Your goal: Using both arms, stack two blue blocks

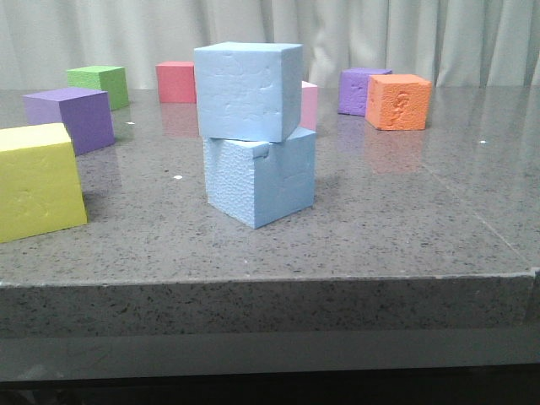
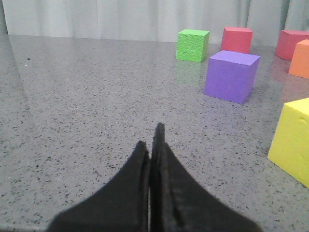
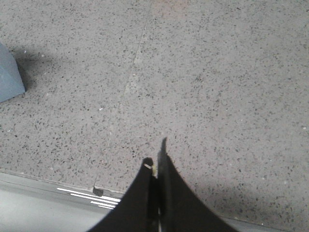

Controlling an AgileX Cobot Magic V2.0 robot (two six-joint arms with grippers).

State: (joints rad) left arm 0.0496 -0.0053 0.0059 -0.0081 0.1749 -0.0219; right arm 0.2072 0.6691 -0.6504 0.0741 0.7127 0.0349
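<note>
Two blue blocks (image 1: 253, 135) stacked on the table (image 1: 405, 228), left claw (image 2: 152, 140) and right claw (image 3: 155, 157) both clenched, empty.

A staged lab or test setup is suggested, not a home. A grey speckled stone-look table (image 1: 405, 219) is backed by a plain pale curtain (image 1: 439, 34) that closes off the whole background. Only plain foam cubes are laid out: a purple cube (image 2: 231, 76) and green cube (image 2: 192, 45) ahead of the left gripper (image 2: 150, 145), an orange cube (image 1: 398, 101) further off.
</note>
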